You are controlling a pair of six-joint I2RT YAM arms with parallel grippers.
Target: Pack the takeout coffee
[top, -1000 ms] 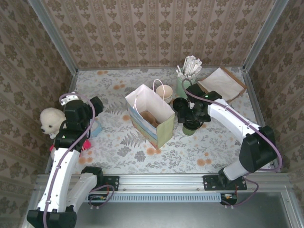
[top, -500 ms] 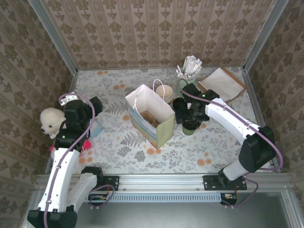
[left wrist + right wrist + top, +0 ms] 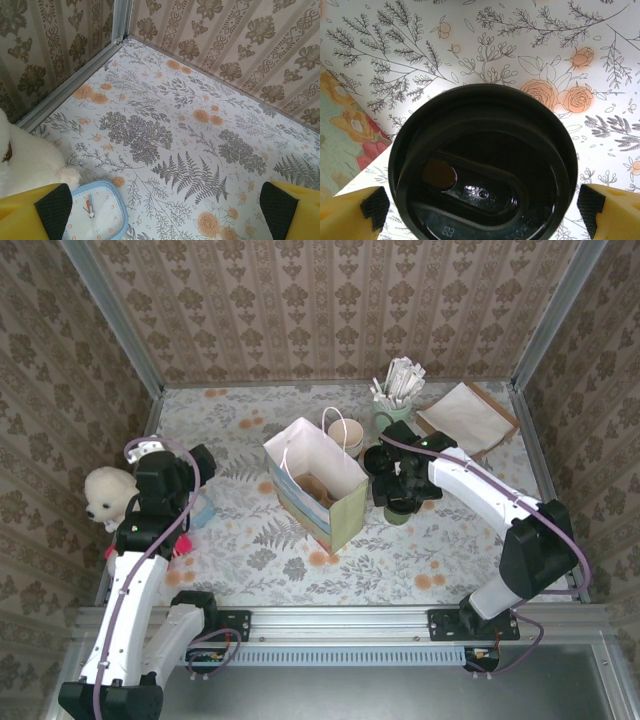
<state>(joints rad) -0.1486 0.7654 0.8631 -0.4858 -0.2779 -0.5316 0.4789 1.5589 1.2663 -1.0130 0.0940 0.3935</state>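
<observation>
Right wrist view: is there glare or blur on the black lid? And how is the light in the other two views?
Right wrist view: the black lid is sharp, with tiny white glints near its centre; the tablecloth around it is bright. Left wrist view: even light, clock sharp. Top external view: soft light, no hard shadows.

One bag (image 3: 318, 485), one lidded cup (image 3: 482, 172), one clock (image 3: 95, 212), one plush (image 3: 103, 495).

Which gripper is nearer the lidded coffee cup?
Right: the right gripper straddles the coffee cup from above; the left gripper hovers beyond the paper bag, by the clock.
</observation>
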